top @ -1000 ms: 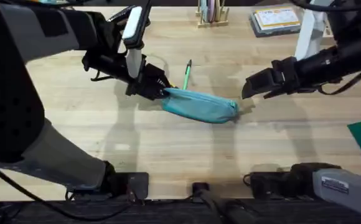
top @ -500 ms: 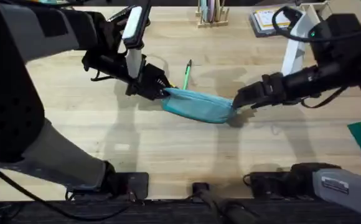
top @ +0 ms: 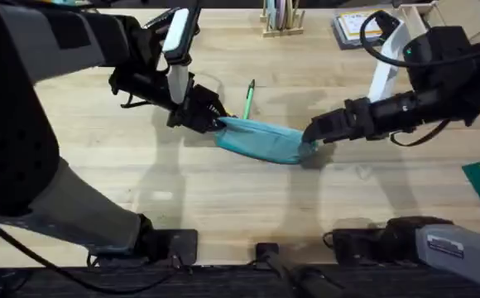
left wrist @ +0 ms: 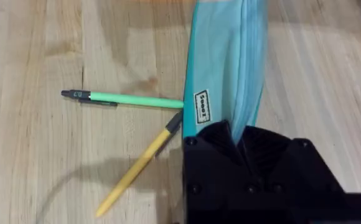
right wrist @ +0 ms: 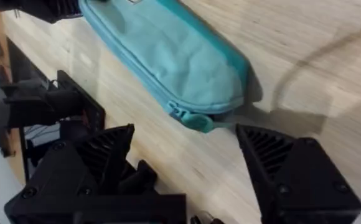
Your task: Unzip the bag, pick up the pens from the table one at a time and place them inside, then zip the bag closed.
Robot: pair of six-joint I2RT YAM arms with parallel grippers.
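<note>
A teal bag (top: 266,139) lies mid-desk (top: 223,199). The left gripper (top: 210,118) pinches its left end. The right gripper (right wrist: 187,155) is spread wide at the other end, the zipper tab between its fingers. The left wrist view reveals a green pen (left wrist: 127,99) and a yellow pen (left wrist: 140,165) beside the bag.

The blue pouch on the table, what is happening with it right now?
The left gripper is shut on one end of the bag, holding that end above the table. The right gripper is open at the other end, close to the zipper pull, not yet gripping it. The green pen and yellow pen lie on the table beside the bag.
</note>
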